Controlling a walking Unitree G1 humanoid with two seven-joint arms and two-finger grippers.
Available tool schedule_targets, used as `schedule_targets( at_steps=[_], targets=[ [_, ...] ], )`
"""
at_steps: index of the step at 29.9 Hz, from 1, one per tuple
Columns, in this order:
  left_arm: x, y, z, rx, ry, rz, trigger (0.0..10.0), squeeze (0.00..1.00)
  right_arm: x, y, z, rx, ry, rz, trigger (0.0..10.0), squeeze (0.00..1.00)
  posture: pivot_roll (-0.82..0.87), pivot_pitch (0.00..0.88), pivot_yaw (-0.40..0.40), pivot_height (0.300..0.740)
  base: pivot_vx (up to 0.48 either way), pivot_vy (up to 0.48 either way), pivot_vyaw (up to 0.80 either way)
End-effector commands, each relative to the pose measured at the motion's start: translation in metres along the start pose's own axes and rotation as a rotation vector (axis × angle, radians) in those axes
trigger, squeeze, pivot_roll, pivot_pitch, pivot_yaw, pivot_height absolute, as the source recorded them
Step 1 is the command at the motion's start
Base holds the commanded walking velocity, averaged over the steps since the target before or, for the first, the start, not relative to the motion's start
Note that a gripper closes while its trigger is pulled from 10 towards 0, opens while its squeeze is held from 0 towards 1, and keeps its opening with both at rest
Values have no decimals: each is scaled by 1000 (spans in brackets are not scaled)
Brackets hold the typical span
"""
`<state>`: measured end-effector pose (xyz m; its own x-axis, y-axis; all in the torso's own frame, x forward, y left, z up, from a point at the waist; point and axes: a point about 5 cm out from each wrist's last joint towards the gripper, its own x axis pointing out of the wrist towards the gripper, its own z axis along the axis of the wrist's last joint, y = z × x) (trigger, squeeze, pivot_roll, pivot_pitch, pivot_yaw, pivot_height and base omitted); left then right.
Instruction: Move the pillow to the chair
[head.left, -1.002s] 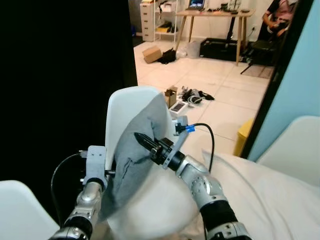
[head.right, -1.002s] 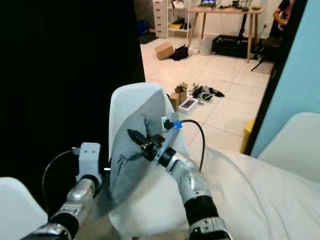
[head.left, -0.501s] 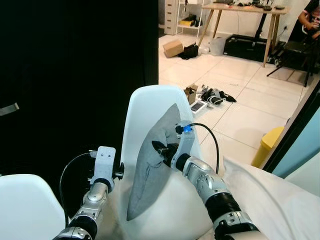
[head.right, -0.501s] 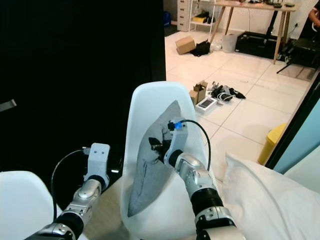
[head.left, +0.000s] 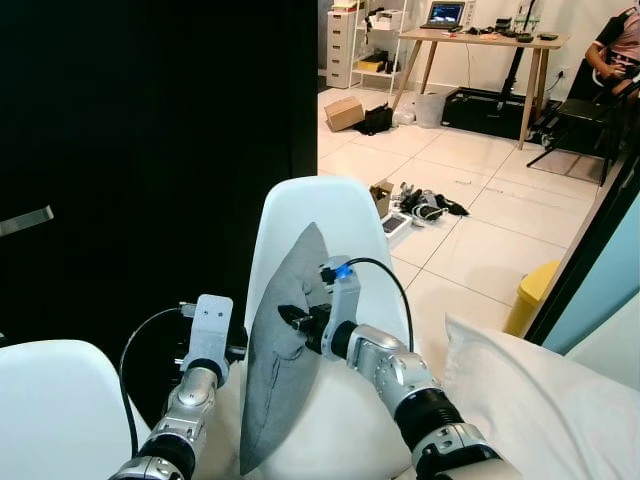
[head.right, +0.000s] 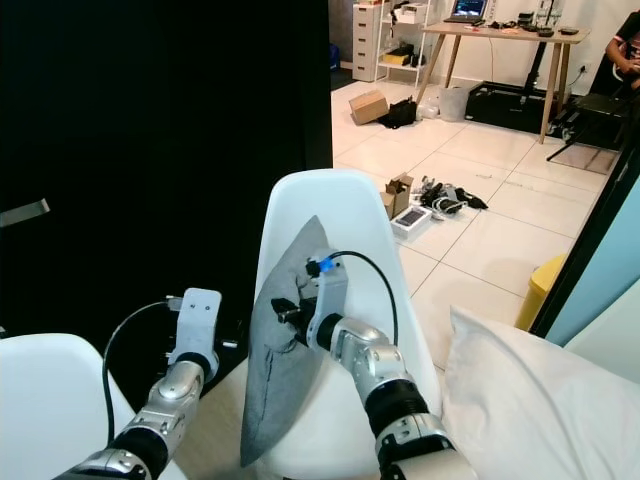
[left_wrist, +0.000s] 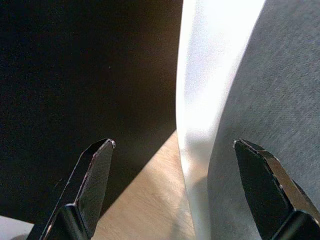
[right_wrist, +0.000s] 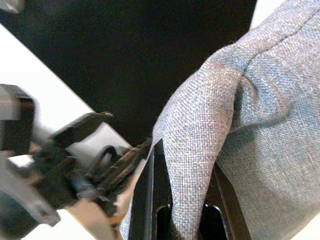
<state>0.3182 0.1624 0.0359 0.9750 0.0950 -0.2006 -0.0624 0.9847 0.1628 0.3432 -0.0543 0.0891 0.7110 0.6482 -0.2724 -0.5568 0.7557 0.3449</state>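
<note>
One pinch of grey fabric is all my right gripper (right_wrist: 182, 200) has, fingers clamped on the pillow (head.left: 275, 350), which stands on edge against the white chair (head.left: 330, 215) back, long axis running up and down. My left gripper (left_wrist: 177, 187) waits with fingers spread beside its lower edge, so the right is nearer.

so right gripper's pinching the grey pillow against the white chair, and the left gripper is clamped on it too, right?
Half right. The right gripper is shut on a fold of the grey pillow at the white chair. The left gripper is not clamped: the left wrist view shows its fingers wide apart, holding nothing, beside the pillow and chair edge.
</note>
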Motion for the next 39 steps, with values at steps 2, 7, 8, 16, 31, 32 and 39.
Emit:
schedule_targets(
  at_steps=[2, 7, 8, 16, 31, 32, 39],
  targets=[
    [-3, 3, -7, 15, 26, 9, 10000, 0, -2, -8, -9, -27, 43, -65, 10000, 0, -90, 15, 34, 635, 0, 0, 0],
    [-5, 1, -10, 12, 37, 3, 10000, 0, -24, -49, -33, -156, 222, -344, 10000, 0, -95, 14, 35, 620, 0, 0, 0],
    [-5, 0, -11, 12, 39, 2, 10000, 0, -30, -56, -38, -193, 260, -388, 10000, 0, -95, 14, 35, 615, 0, 0, 0],
    [-4, -2, -9, 15, 39, -6, 10000, 0, -36, -63, -48, -282, 319, -415, 10000, 0, -94, 8, 34, 585, 0, 0, 0],
    [-4, 0, -10, 12, 45, 2, 10000, 0, -14, -37, -42, -417, 252, -314, 10000, 1000, -87, 6, 33, 550, 0, 0, 0],
    [-4, 0, -10, 12, 45, 2, 10000, 0, -14, -37, -42, -417, 252, -314, 10000, 1000, -87, 6, 33, 550, 0, 0, 0],
    [-4, -1, -11, -13, 51, 0, 10000, 0, -28, -63, -21, -495, 206, -480, 10000, 1000, -93, 11, 37, 550, 0, 0, 0]
  ],
)
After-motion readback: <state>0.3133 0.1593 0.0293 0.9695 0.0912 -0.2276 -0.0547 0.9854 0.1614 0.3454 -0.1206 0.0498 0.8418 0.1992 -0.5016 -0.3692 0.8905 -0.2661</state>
